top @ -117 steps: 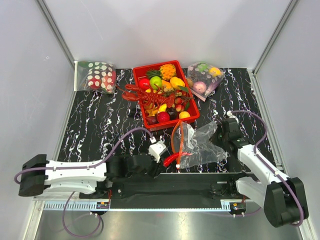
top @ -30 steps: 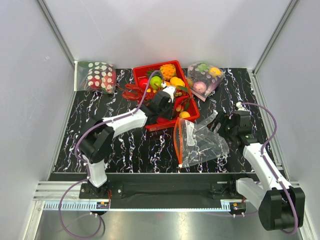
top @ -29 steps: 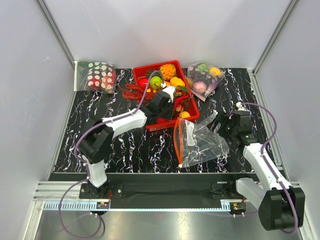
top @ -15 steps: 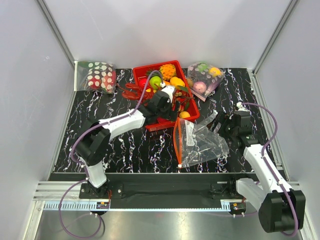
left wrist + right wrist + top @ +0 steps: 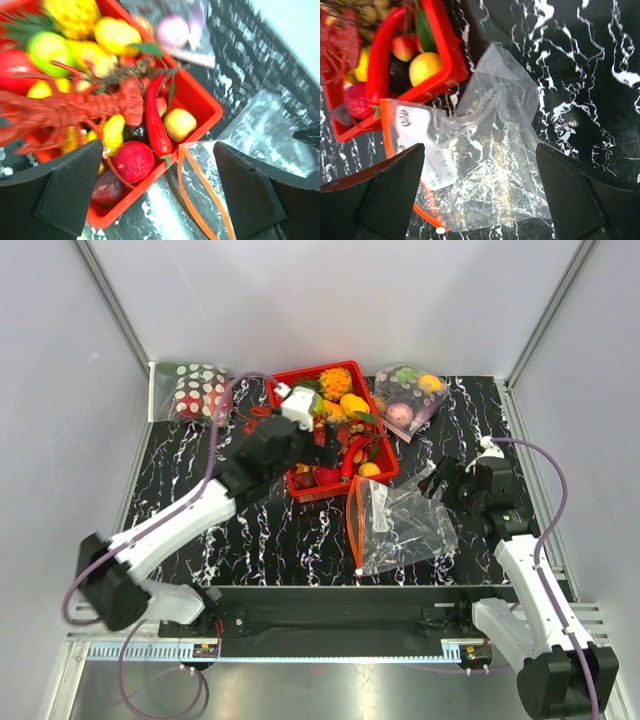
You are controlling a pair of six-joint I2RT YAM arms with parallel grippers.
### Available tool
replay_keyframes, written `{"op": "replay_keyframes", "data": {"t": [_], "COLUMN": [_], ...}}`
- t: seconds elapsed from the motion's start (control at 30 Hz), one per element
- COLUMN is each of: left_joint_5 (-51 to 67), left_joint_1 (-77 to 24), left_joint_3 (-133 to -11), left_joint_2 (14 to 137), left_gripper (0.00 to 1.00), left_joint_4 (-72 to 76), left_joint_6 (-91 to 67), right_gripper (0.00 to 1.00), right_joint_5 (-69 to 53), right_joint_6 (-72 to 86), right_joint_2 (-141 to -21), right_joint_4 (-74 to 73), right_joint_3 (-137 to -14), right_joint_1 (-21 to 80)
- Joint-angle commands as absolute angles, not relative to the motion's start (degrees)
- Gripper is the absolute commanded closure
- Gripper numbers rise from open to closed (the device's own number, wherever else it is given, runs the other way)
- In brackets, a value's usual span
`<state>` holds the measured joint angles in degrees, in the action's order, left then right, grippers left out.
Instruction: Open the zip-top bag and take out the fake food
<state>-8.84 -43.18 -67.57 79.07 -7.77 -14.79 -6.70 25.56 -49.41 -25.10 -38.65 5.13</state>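
The clear, crinkly zip-top bag (image 5: 405, 525) lies crumpled and flat just right of centre in the overhead view. Its orange-red zip strip (image 5: 354, 525) runs down its left edge with the two halves parted, its white label (image 5: 427, 150) sits beside that strip, and nothing shows inside. The fake food lies in the red basket (image 5: 350, 486) at upper centre: the spiky red lobster (image 5: 75, 107) sprawls across its left half, the long red chili (image 5: 155, 125) lies lengthwise near the front right corner, and a small dark ball (image 5: 136, 133) is tucked beside the chili.

Robot lab test cell: white panel walls (image 5: 330, 300), aluminium frame posts (image 5: 112, 302), black marbled tabletop (image 5: 170, 470).
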Motion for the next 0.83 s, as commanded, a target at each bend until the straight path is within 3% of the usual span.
{"op": "replay_keyframes", "data": {"t": [0.0,0.27,0.8], "left_joint_5": [-14.57,-28.82,-31.64], "left_joint_1": [-43.15,-43.07,-43.07], "left_joint_3": [-62.77,-56.78,-56.51], "left_joint_2": [70.35,55.56,45.26], "left_gripper": [0.01,0.01,0.01], "left_joint_4": [-9.31,-23.72,-36.47], "left_joint_6": [-16.25,-21.18,-21.36], "right_gripper": [0.00,0.00,0.00], "right_joint_5": [-5.80,-4.39,-1.85], "right_joint_6": [22.86,20.57,19.42], "right_joint_2": [-46.77,-42.81,-40.78], "right_joint_4": [-28.56,-35.06,-37.35], "right_joint_3": [-44.03,-51.23,-54.14], "right_joint_1": [4.83,4.83,4.92]}}
